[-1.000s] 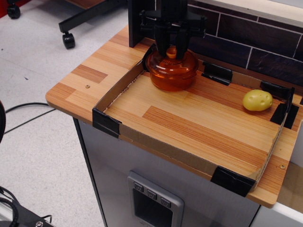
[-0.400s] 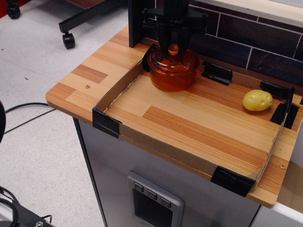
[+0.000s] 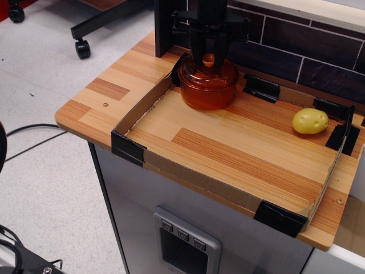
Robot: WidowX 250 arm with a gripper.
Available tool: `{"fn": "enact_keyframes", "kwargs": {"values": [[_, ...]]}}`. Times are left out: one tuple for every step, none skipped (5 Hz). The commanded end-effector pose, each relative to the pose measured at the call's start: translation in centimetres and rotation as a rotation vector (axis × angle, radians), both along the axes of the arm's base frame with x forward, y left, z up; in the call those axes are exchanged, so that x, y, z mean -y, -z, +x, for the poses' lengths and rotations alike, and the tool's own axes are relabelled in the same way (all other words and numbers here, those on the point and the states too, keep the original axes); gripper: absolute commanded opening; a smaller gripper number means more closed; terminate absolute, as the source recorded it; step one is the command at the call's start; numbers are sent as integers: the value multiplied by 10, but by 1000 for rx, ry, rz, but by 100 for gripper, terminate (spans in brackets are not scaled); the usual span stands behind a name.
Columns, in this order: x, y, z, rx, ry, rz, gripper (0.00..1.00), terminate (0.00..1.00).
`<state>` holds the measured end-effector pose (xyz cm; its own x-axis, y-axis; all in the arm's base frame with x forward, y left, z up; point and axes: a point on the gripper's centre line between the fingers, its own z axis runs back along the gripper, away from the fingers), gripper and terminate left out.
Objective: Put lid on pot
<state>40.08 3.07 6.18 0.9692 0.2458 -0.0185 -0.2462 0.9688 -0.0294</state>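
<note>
The orange pot (image 3: 205,96) stands in the back left corner of the cardboard-walled area of the table. The orange lid (image 3: 194,73) rests on top of it, level with the rim. The lid's small knob (image 3: 209,59) shows between my fingers. My black gripper (image 3: 209,52) hangs straight above the lid. Its fingers (image 3: 197,52) stand on either side of the knob, slightly apart from it, so it looks open and empty.
A yellow potato (image 3: 310,121) lies at the back right near the wall. A low cardboard wall (image 3: 188,174) with black corner brackets (image 3: 128,148) rings the wooden surface. A dark tiled wall (image 3: 308,45) stands behind. The table's front edge drops to the floor.
The gripper has moved a little to the side. The lid now sits flat on the pot. Nothing else has moved.
</note>
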Motion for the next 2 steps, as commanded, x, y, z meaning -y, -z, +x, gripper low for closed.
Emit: {"fn": "enact_keyframes", "kwargs": {"values": [[-4,-27,6,69,24,12,100,0],[1,-39,1,97,48,-3,100,0]]}}
